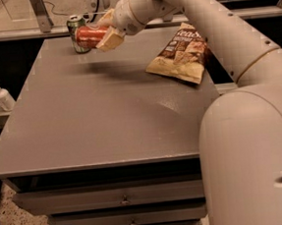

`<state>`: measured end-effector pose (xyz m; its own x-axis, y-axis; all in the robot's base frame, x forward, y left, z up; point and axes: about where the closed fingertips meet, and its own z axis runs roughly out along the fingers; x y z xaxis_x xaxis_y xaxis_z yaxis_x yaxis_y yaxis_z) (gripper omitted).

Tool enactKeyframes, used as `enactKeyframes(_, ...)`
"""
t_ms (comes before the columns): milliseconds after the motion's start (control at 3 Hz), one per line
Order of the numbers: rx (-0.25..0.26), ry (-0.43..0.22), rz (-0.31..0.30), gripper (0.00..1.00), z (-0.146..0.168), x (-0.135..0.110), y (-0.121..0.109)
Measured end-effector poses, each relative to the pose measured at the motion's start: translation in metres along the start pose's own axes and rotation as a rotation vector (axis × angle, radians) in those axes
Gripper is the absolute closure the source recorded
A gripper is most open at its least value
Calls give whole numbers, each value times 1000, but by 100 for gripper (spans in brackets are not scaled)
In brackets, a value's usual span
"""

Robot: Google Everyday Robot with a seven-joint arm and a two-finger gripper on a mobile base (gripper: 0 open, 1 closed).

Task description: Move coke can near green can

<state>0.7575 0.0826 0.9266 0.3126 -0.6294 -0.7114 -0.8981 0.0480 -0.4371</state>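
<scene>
The green can (77,33) stands upright at the far left corner of the grey table (107,117). My gripper (103,33) is shut on the coke can (91,36), a red-orange can held on its side, above the table. The coke can's end overlaps the green can's right side in view; I cannot tell whether they touch. My arm reaches in from the right and fills the lower right of the view.
A brown chip bag (180,56) lies at the far right of the table. A white pump bottle (0,95) stands on a ledge to the left, off the table. A window rail runs behind the table. Drawers sit below the front edge.
</scene>
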Motion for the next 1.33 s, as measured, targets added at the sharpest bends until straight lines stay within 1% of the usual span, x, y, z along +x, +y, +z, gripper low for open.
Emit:
enactKeyframes(333,19,-21,-9,100,-8,-5,-14)
enactKeyframes(667,-37,-27,-32,100,13,-6,0)
enactKeyframes(1000,-128,-34,-68,100,42,-5,22)
enactKeyframes(1333,-199,-44,-118,100,66,-5,39)
